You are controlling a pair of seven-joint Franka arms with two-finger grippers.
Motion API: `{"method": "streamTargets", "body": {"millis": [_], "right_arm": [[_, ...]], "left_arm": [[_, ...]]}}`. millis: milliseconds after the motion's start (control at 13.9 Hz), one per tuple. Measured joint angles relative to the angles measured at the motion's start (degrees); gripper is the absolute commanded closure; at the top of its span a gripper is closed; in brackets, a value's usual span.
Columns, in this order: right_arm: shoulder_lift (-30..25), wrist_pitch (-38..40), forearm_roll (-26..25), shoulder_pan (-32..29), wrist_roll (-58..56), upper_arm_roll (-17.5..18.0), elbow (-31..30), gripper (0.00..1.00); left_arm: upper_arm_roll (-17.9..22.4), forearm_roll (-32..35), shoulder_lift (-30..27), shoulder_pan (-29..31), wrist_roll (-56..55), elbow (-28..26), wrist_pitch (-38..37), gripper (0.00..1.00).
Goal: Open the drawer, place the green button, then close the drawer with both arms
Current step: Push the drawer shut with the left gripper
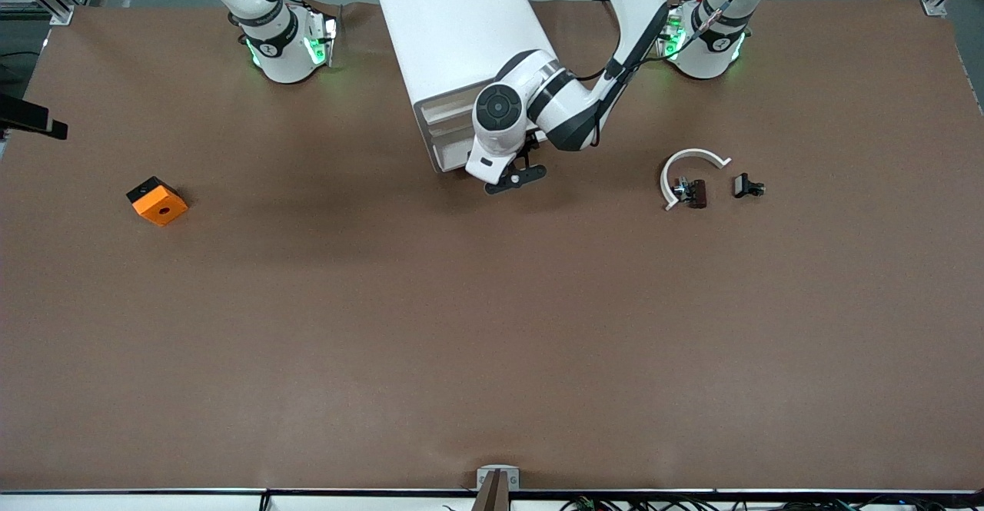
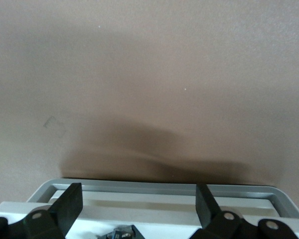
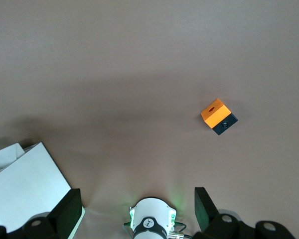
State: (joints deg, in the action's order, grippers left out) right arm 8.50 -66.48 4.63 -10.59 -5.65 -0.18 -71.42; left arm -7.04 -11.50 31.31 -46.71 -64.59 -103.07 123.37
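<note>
Hovering with left gripper (image 2: pixel 138 188), fingers spread wide and holding nothing, at front of white cabinet (image 1: pixel 453 27). Waiting with right gripper (image 3: pixel 137 191), likewise spread, above its own base. Not managing to locate button.

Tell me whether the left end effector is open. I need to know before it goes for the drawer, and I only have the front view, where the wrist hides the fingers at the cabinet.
Observer: It is open. In the left wrist view the left end effector has its fingers spread wide and holds nothing.
Operator: What is under it?
Observer: A drawer. The cabinet's grey rim runs across just past the fingertips. I cannot tell which drawer it is.
Operator: And the right end effector? It is out of my view.
Observer: The right end effector is open too. It waits high over its own arm's base.
</note>
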Motion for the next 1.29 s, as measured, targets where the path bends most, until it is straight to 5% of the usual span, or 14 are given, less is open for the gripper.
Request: {"method": "streamTargets", "body": {"millis": [860, 1147, 1290], "right_arm": [[-3.7, -6.8, -4.6, 3.5, -3.3, 1.2, -1.3, 0.00], [-4.6, -9.5, -4.8, 13.8, -3.6, -9.4, -3.9, 0.00], [-5.4, -9.7, -4.6, 13.2, -4.2, -10.0, -5.5, 0.00]], "left_arm": [[0.3, -19.0, 2.2, 1.5, 5.0, -1.1, -3.2, 0.00], [0.3, -19.4, 3.0, 2.0, 5.5, -0.3, -4.9, 0.00], [0.4, -19.4, 3.0, 2.5, 5.5, 0.5, -5.7, 0.00]]}}
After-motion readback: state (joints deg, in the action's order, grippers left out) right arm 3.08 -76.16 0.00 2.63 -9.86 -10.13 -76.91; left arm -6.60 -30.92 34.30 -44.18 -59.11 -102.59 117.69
